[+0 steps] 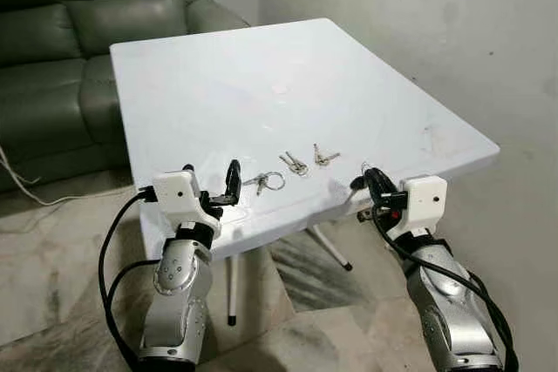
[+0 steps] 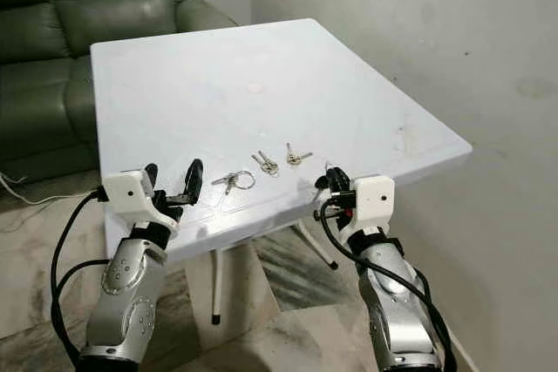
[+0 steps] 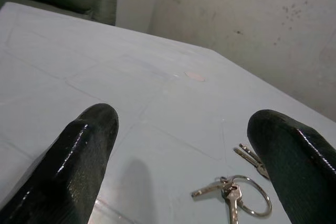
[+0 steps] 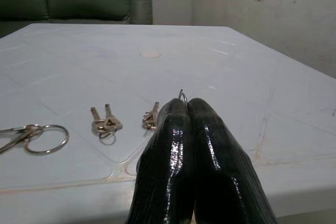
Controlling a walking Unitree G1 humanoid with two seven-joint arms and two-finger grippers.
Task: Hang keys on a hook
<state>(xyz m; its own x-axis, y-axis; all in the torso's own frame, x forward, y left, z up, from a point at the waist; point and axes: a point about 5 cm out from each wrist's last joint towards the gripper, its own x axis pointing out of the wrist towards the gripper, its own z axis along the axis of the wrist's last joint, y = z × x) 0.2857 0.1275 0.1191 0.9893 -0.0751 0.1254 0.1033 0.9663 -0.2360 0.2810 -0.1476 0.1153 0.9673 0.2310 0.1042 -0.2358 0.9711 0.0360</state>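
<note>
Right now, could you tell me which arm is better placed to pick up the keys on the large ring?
The left: its open hand sits beside the ringed keys. The right hand is shut, farther off.

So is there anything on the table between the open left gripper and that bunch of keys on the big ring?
Nothing visible. The left gripper sits open at the near edge of the white table, and the keys on the big ring lie just past its fingertips toward the robot's right, with bare tabletop between. The two smaller key sets lie farther right.
</note>
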